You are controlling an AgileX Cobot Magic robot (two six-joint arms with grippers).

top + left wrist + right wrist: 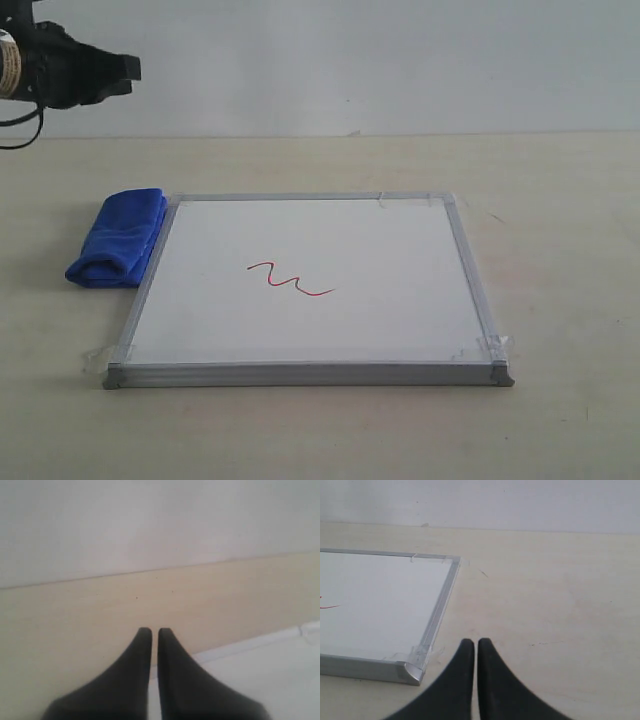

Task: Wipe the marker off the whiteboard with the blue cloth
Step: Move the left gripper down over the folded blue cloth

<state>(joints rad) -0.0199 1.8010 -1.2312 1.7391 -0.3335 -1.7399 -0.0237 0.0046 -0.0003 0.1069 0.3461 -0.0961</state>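
My right gripper [472,641] and left gripper [150,630] are both pinched almost closed, holding nothing. The whiteboard [400,320] lies flat. Tape [492,345] holds its corners, I think so it won't slide. The marker [290,280] squiggle sits mid-board. The blue cloth [118,238] waits against the left edge, with bare table [560,200] around.

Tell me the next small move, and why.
Probably open the left gripper and start it down toward the cloth. Its jaws are shut and it hangs high above the table. The cloth lies ungrasped beside the board's left edge, and the marker is unwiped.
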